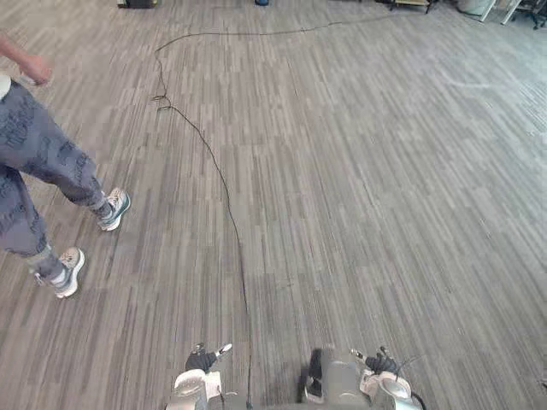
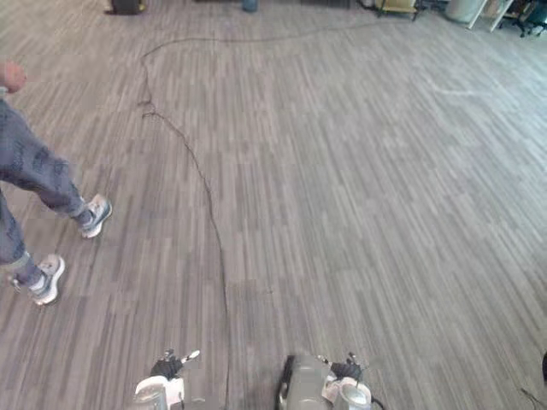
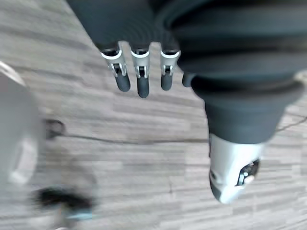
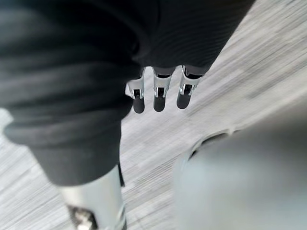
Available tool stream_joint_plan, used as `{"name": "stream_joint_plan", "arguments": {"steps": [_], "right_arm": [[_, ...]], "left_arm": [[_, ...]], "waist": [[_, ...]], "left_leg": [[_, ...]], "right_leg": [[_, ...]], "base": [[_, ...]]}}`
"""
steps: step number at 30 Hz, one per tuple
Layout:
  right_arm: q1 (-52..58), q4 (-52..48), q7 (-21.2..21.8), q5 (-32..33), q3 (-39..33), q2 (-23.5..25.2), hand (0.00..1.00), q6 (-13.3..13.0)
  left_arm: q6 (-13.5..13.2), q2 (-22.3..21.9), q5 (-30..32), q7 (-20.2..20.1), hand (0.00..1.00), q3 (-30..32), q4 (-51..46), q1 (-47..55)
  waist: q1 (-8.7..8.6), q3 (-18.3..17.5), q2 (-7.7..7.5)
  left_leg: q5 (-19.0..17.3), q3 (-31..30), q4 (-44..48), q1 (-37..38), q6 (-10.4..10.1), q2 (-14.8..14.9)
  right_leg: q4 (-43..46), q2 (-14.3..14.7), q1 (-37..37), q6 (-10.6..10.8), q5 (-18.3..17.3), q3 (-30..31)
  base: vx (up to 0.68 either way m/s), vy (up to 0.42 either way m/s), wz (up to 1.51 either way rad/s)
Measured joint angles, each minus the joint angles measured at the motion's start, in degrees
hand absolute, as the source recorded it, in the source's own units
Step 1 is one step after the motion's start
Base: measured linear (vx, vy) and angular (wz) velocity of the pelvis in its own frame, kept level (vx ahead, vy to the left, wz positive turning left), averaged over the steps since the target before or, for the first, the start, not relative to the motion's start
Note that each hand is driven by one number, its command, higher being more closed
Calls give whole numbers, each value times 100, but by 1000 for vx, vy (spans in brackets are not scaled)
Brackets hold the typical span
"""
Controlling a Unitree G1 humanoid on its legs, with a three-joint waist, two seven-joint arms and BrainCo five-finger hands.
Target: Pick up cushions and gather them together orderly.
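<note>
My left hand (image 3: 142, 81) hangs above the grey striped carpet with its fingers straight and its thumb (image 3: 234, 170) apart from them, holding nothing. My right hand (image 4: 159, 96) hangs the same way over the carpet, fingers straight and nothing between them and the thumb (image 4: 96, 203). Wide grey carpet floor (image 1: 359, 188) stretches ahead of me.
A person in patterned grey trousers (image 1: 38, 158) and grey shoes (image 1: 113, 207) walks at the left, one hand (image 1: 34, 67) out. Far back stand a dark box (image 1: 138, 3), a low wooden piece (image 1: 412, 4) and chair legs (image 1: 523, 12).
</note>
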Motion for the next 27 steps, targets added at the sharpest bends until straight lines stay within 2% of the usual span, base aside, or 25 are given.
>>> {"name": "stream_joint_plan", "arguments": {"steps": [1, 2, 3, 4, 5, 6, 7, 8, 9, 10, 11, 13, 15, 16, 17, 19, 20, 21, 22, 23, 24, 25, 26, 27], "right_arm": [[-22, 25, 0, -8, 3, -9, 0, 4], [-21, 32, 13, -11, 3, -34, 0, -5], [-88, 32, 22, -17, -1, -94, 0, -9], [-174, 30, 32, -91, -17, -119, 0, -2], [-181, 0, 43, -114, -144, -111, 0, 0], [-168, -34, 51, -124, -234, -78, 0, 14], [-152, -33, 52, -124, -222, -79, 0, 26], [-122, -50, 45, -114, -178, -94, 0, 52], [-113, -51, 18, -111, -165, -84, 0, 51], [-96, -42, -1, -98, -107, -29, 0, 62], [-76, -48, -2, -89, -97, 14, 0, 62], [9, -67, -10, 8, 61, 52, 0, 94], [21, -77, -17, 9, 152, 60, 0, 111], [27, -76, -19, 8, 185, 58, 0, 111], [30, -47, -21, 7, 204, 85, 0, 111], [83, 1, -47, 7, 225, 202, 0, 123], [65, 16, -49, 6, 236, 283, 0, 131], [63, -7, -23, -8, 270, 393, 0, 139], [109, -10, -2, -10, 222, 392, 0, 169], [129, -31, -17, -15, 185, 398, 0, 169], [123, -61, -9, -31, 189, 407, 0, 158], [127, -115, -6, -77, 223, 393, 0, 108], [154, -207, -4, -105, 231, 392, 0, 100], [235, -338, 1, -110, 238, 391, 0, 104]], "left_arm": [[0, -1, 0, -1, 0, -82, 24, -30], [2, -3, 4, -6, 0, -80, 46, -8], [5, -83, 5, -6, 0, -69, 113, -2], [5, -124, 50, -23, 0, -56, 137, -25], [5, -193, 103, -21, 0, -42, 129, -15], [9, -268, 117, -18, 0, 197, 127, -15], [11, -308, 115, -19, 0, 304, 122, -17], [13, -377, 108, -18, 0, 429, -19, 32], [3, -394, 108, -29, 0, 473, -160, 45], [-5, -397, 103, -25, 0, 552, -360, 45], [-9, -387, 102, -24, 0, 558, -451, 50], [-56, -376, 66, -27, 0, 556, -716, 80], [-106, -387, 37, -27, 0, 556, -884, 128], [-123, -394, 28, -28, 0, 557, -901, 131], [-145, -412, -12, -27, 0, 578, -956, 138], [-184, -376, -59, -26, 0, 572, -996, 212], [-195, -302, -75, -26, 0, 567, -983, 206], [-188, -237, -85, -23, 0, 570, -979, 211], [-178, -196, -87, -21, 0, 576, -988, 216], [-153, -93, -93, -16, 0, 541, -984, 216], [-127, -15, -115, -10, 0, 493, -907, 238], [-93, 34, -122, 11, 0, 393, -725, 255], [-75, 37, -120, 14, 0, 322, -658, 239], [-35, 7, -120, 11, 0, 242, -593, 165]], "waist": [[-24, 8, 3], [-75, 37, 52], [-68, 53, 221], [-26, 100, 314], [-42, 126, 362], [-69, 169, 438], [-83, 187, 457], [-19, 254, 495], [32, 279, 520], [119, 304, 463], [129, 324, 399], [199, 311, 264], [306, 295, 228], [335, 294, 223], [456, 279, 198], [555, 148, 16], [552, 89, -57], [463, 40, -155], [455, 27, -221], [484, 44, -363], [494, 44, -410], [432, 80, -345], [401, 80, -345], [358, 88, -334]], "left_leg": [[-22, -154, -175, 262, -178, -6], [-76, -345, -218, 433, -287, 72], [-75, -438, -200, 503, -333, 231], [133, -593, -18, 508, -654, 333], [216, -739, 340, 486, -717, 386], [370, -934, 1417, 180, -630, 588], [571, -1026, 2122, -73, -562, 703], [1045, -1139, 4120, -875, -410, 1112], [882, -1124, 4863, -1261, -390, 1286], [644, -1100, 5447, -1826, -405, 1414], [554, -1051, 5492, -2112, -388, 1406], [334, -694, 4845, -2826, -264, 1353], [306, -516, 3523, -3281, -278, 1076], [361, -519, 3153, -3332, -291, 977], [756, -575, 2037, -3451, -370, 708], [1803, -772, 1475, -3496, -400, 284], [1621, -740, 1544, -3476, -390, 187], [1412, -598, 1828, -3476, -319, 225], [1250, -571, 2125, -3429, -330, 252], [1146, -440, 2333, -3179, -283, 242], [1035, -328, 2234, -2798, -218, 243], [776, -311, 1907, -2133, -120, 242], [661, -306, 1748, -1812, -118, 240], [551, -196, 1496, -1387, -112, 237]], "right_leg": [[-871, 191, 14, -75, 512, 78], [-1020, 355, 121, -459, 1328, 280], [-806, 447, 159, -514, 1205, 231], [-308, 415, 87, -566, 711, 171], [-10, 385, 125, -592, 391, 106], [141, 429, 393, -580, 12, -9], [125, 464, 577, -577, -117, -40], [-94, 629, 1118, -642, -368, -54], [-206, 736, 1398, -690, -461, -41], [-411, 813, 1793, -710, -609, 5], [-542, 812, 2020, -676, -663, 11], [-973, 807, 2618, -565, -806, 116], [-1315, 731, 3110, -396, -942, 331], [-1381, 689, 3211, -345, -982, 408], [-1526, 540, 3453, -253, -1128, 635], [-1724, 300, 3721, -110, -1224, 1165], [-1720, 187, 3721, -165, -1191, 1350], [-1597, 86, 3669, -231, -864, 1699], [-1348, 30, 3645, -105, -659, 1847], [-556, -54, 3470, 17, -355, 2036], [379, -94, 3147, 153, 103, 2085], [2094, -147, 2448, 497, 441, 1984], [2799, -161, 2141, 421, 309, 1835], [3408, -193, 1729, 255, 72, 1559]], "base": [[641, -153, 64], [534, -152, 44], [631, -191, 29], [622, -205, 17], [744, -258, 29], [493, -210, 30], [700, -258, 24], [562, -168, 4], [648, -139, -14], [417, -57, -14], [631, -88, -10], [584, -44, -14], [584, 74, -38], [629, 159, -68], [645, 213, -84], [737, 242, -96], [715, 240, -58], [703, 283, -28], [799, 305, -44], [627, 234, -67], [698, 186, -108], [554, 115, -100], [645, 95, -92], [310, 25, -59]]}}
